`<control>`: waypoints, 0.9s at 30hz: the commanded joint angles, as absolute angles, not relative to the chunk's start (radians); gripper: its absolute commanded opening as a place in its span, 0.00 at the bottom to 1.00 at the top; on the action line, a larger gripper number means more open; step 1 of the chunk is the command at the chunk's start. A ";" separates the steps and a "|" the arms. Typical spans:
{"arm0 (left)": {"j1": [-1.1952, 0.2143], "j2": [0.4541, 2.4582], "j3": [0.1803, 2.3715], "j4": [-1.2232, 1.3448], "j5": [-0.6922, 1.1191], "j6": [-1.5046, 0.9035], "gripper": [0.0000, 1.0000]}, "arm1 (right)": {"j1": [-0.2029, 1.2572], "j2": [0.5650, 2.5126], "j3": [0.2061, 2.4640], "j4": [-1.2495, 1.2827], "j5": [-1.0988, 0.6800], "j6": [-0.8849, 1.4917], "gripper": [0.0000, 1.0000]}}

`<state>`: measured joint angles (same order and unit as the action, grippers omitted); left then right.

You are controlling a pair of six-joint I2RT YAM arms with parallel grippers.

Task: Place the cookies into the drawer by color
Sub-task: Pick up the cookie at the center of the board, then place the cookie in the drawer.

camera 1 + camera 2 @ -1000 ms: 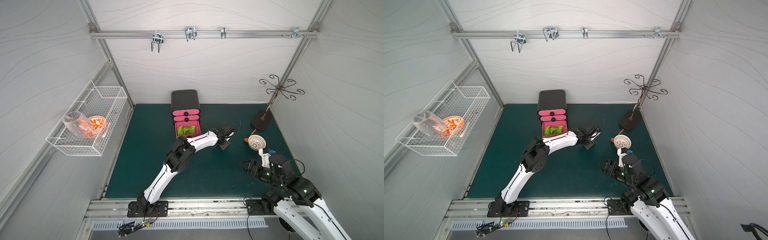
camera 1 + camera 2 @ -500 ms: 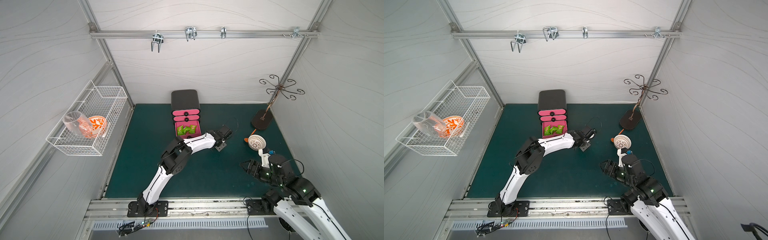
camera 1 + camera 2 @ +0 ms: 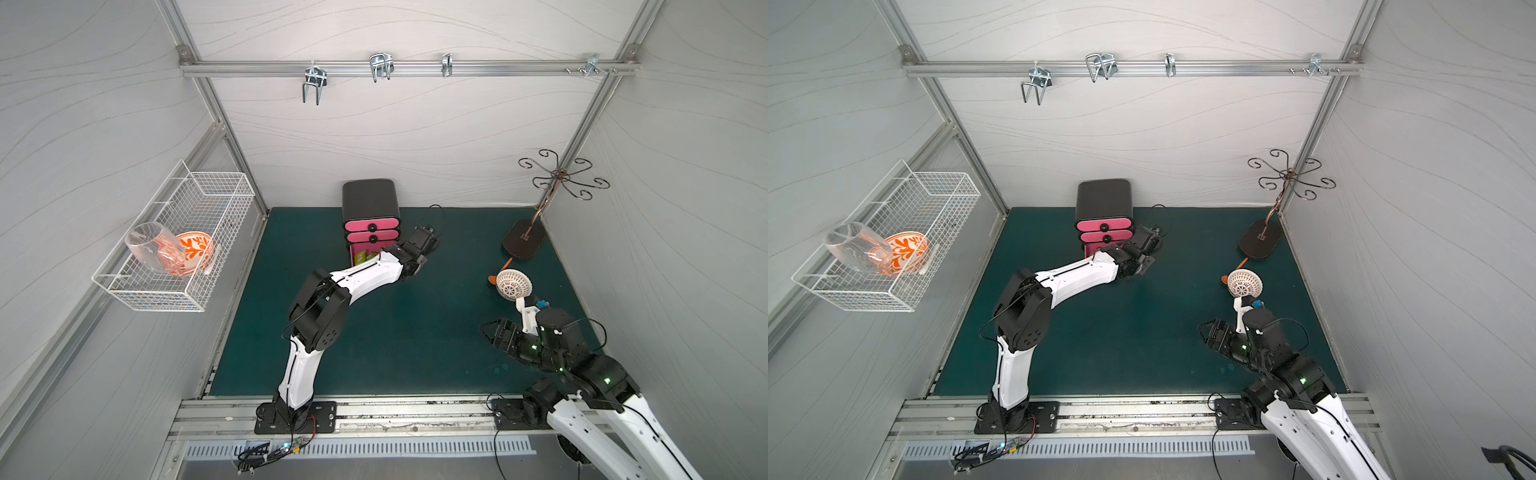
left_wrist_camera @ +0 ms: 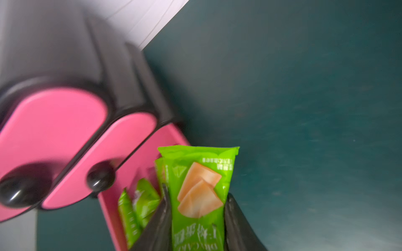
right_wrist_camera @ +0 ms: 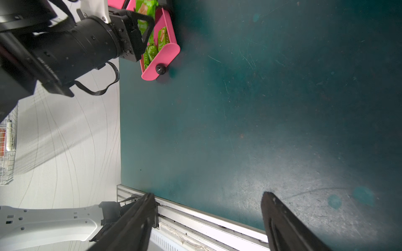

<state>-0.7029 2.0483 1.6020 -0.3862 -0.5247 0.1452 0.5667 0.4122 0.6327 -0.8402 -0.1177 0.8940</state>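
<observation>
The drawer cabinet (image 3: 370, 199) is black with pink fronts and stands at the back of the green mat. Its two upper drawers are shut. The bottom drawer (image 5: 163, 54) is pulled out and holds several green cookies (image 5: 152, 51). My left gripper (image 4: 196, 208) is shut on another green cookie packet (image 4: 198, 191), which hangs just above the open drawer's right side. My left arm hides most of that drawer in both top views. My right gripper (image 5: 208, 194) stands open with nothing in it over the front right of the mat (image 3: 492, 332).
A white perforated dome with an orange handle (image 3: 514, 282) lies right of centre. Behind it stands a dark hook stand (image 3: 523, 245). A wire basket (image 3: 178, 249) holding a glass and an orange bowl hangs on the left wall.
My left gripper has swung left from the mat toward the open drawer, carrying the green packet. Its jaws have narrowed on the packet. The right arm has stayed still.
</observation>
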 commanded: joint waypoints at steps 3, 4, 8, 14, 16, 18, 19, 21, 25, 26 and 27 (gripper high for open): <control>-0.634 2.045 1.608 -0.437 -0.570 0.034 0.36 | 0.563 0.423 0.622 -0.816 -0.132 0.902 0.81; -0.626 2.049 1.608 -0.436 -0.558 0.018 0.36 | 0.562 0.425 0.621 -0.815 -0.133 0.903 0.81; -0.604 2.070 1.622 -0.410 -0.448 -0.059 0.36 | 0.563 0.435 0.618 -0.803 -0.139 0.906 0.81; -0.595 2.138 1.667 -0.388 -0.411 -0.157 0.36 | 0.563 0.448 0.634 -0.813 -0.141 0.899 0.81; -0.587 2.156 1.676 -0.388 -0.398 -0.189 0.36 | 0.563 0.444 0.633 -0.819 -0.138 0.900 0.81; -0.574 2.166 1.680 -0.389 -0.381 -0.227 0.36 | 0.563 0.438 0.631 -0.819 -0.139 0.900 0.81; -0.568 2.168 1.677 -0.384 -0.375 -0.244 0.36 | 0.563 0.437 0.630 -0.820 -0.139 0.900 0.81; -0.560 2.168 1.666 -0.366 -0.366 -0.262 0.37 | 0.563 0.439 0.634 -0.821 -0.137 0.896 0.81; -0.556 2.173 1.662 -0.342 -0.353 -0.269 0.38 | 0.563 0.452 0.643 -0.825 -0.137 0.887 0.81; -0.555 2.177 1.667 -0.341 -0.353 -0.273 0.39 | 0.563 0.454 0.644 -0.825 -0.137 0.887 0.81; -0.554 2.181 1.671 -0.342 -0.348 -0.274 0.40 | 0.563 0.456 0.644 -0.825 -0.139 0.888 0.81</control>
